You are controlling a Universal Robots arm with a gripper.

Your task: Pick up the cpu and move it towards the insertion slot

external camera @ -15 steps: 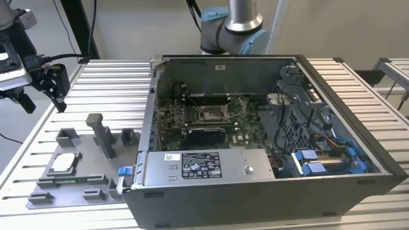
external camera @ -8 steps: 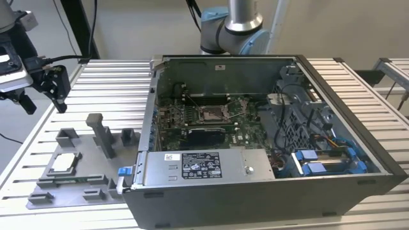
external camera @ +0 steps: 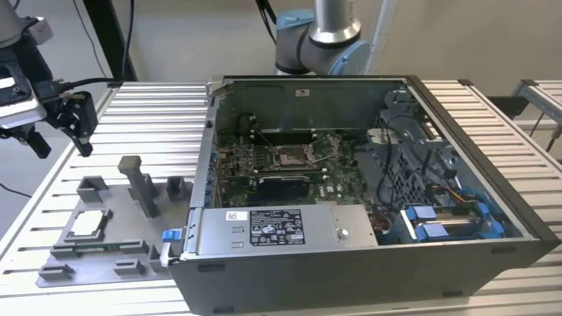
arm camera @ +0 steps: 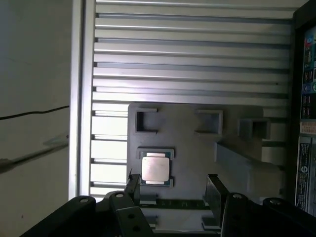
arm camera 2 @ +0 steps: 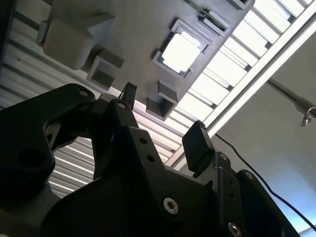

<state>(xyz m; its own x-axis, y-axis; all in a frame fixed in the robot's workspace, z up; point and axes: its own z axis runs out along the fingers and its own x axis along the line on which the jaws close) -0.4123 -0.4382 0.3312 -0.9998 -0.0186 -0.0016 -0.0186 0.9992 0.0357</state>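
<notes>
The gripper (external camera: 60, 139) of the single arm is hanging above the slotted aluminium table (external camera: 149, 112), at the exterior view's left, well apart from the open computer case (external camera: 351, 270). Its jaws are standing wide apart and are holding nothing; in both wrist views the two black fingers (arm camera: 215, 190) are showing a clear gap between them, with the gripper (arm camera 2: 163, 121) raised off the grey fixture plate (external camera: 114, 197).

The cpu (external camera: 88, 224) is lying flat, silvery face up, in a square nest of the fixture plate, which is resting on the table just beside the case at the exterior view's left. In the first wrist view the cpu (arm camera: 156, 168) is appearing beyond the fingertips, nearer one finger than the other, and nothing is touching it. In the second wrist view the cpu (arm camera 2: 180, 52) is sitting in the same nest, well clear of the fingers (arm camera 2: 197, 143). An upright grey post (external camera: 141, 187) is rising from the plate, between the cpu and the case.

The insertion slot (external camera: 290, 156) is lying inside the case, a shiny square frame on the green motherboard (external camera: 333, 181), beyond the silver power supply (external camera: 272, 227). It is standing well apart from both the cpu and the gripper.
</notes>
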